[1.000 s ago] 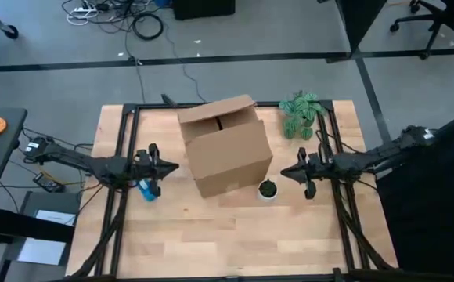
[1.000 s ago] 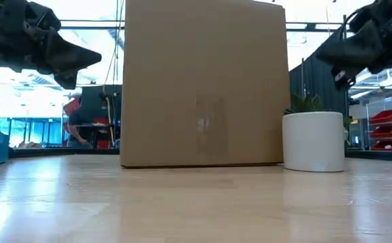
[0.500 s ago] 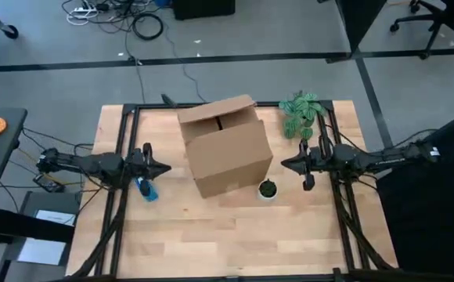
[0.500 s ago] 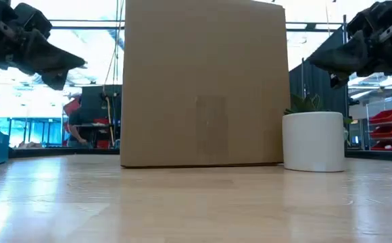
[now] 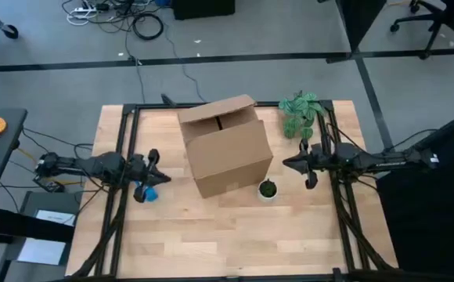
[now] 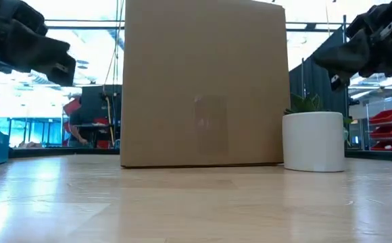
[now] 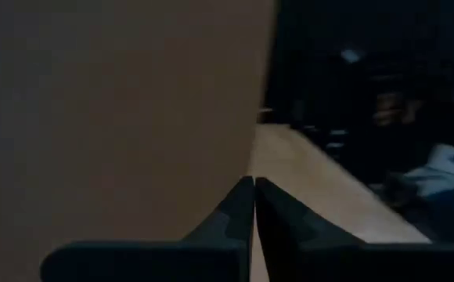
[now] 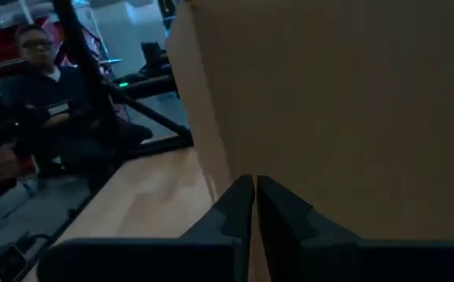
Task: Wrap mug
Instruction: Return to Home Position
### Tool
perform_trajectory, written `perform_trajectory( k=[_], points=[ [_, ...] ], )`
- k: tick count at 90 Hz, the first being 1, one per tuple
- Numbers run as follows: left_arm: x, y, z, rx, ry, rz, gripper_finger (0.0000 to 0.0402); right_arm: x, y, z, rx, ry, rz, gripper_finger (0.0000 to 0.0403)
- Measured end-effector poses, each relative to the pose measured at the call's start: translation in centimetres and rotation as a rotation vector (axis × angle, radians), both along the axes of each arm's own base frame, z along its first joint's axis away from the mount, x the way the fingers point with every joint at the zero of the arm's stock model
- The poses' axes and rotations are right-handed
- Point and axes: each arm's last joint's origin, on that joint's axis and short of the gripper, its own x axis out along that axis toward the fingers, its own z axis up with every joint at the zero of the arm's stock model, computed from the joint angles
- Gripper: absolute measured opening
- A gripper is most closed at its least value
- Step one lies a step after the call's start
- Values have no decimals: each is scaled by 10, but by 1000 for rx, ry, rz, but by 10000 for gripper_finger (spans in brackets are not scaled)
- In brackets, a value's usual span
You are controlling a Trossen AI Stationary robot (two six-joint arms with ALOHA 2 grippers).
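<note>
A small blue thing point(image 5: 150, 193), apparently the mug, stands on the table left of the cardboard box point(image 5: 225, 153), partly hidden under my left gripper. My left gripper point(image 5: 165, 178) hovers above it, shut and pointing at the box's left side; the left wrist view shows its fingertips closed together point(image 7: 254, 182). My right gripper point(image 5: 285, 164) is shut too point(image 8: 255, 180) and hovers right of the box, pointing at it. In the low view both grippers hang well above the tabletop, the left point(image 6: 66, 59) and the right point(image 6: 317, 62).
A white pot with a small plant point(image 5: 268, 189) stands at the box's near right corner. A leafy green plant point(image 5: 300, 114) sits at the far right. The box's top flaps are partly open. Bare wood lies toward the near edge point(image 5: 227, 243). A person sits beyond the table point(image 8: 35, 70).
Both grippers have turned about their wrists while staying shut. My left gripper has shifted a little toward the table's near edge, over the blue thing; my right has moved slightly toward the far edge. The box, pot and blue thing have stayed put.
</note>
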Motion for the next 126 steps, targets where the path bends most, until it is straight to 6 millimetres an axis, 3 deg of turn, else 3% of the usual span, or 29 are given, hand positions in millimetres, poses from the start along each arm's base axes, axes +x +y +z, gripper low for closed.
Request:
perform_trajectory(
  k=[126],
  points=[
    [1, 3, 2, -12, -24, 27, 0, 0, 0, -1, 0, 2, 2, 2]
  ],
)
